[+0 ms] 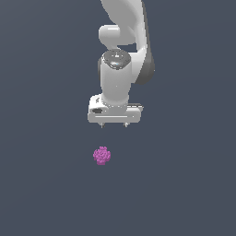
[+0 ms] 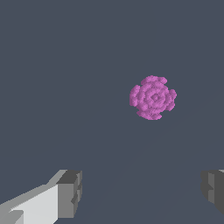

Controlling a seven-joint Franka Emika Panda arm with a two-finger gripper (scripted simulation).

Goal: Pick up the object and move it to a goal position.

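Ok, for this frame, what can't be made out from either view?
- Exterior view: most of the gripper's fingers are hidden by the hand body; only two tips peek out below it.
- Exterior view: the arm runs off the top edge, so its base is unseen.
- Wrist view: both fingers are cut by the picture's edge.
- Both views: no goal marker shows.
- Both views: the plain ground gives no cue to the gripper's height above the purple ball.

One magenta bumpy ball (image 1: 102, 155), one robot arm (image 1: 120, 69), and two fingers (image 2: 69, 194) are visible.

A plain dark surface (image 1: 41, 184) (slate grey throughout).
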